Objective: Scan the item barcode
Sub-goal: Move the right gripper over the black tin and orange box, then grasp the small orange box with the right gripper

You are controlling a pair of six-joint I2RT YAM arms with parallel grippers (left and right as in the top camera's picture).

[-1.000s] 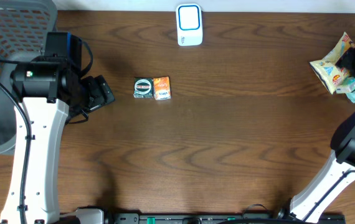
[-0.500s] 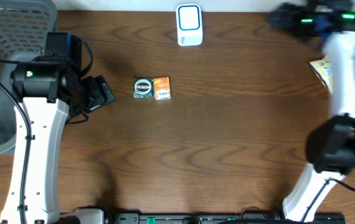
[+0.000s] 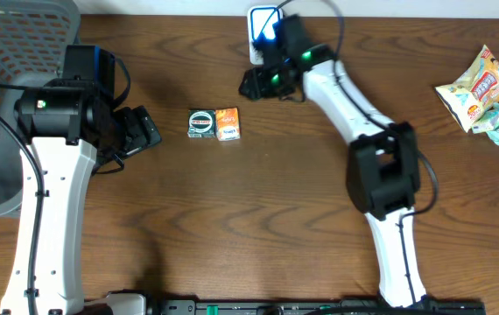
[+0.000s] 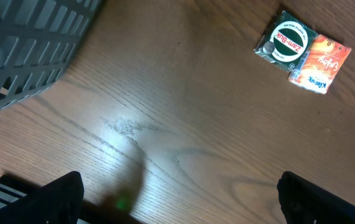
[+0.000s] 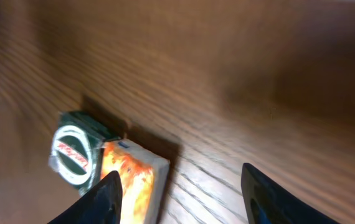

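The right arm (image 3: pixel 346 92) hides part of the white scanner (image 3: pixel 259 26) at twelve o'clock; the grey basket (image 3: pixel 0 48) at ten o'clock runs off-frame.

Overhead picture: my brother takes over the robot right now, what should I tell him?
Left gripper: open, empty.
Right gripper: open, empty, hovering beside the white and blue scanner.
The small green box with a round label and the small orange box lie touching on the brown wooden table.
Done: snack bags set down at the right.
To do: grab an item and show its barcode to the scanner.
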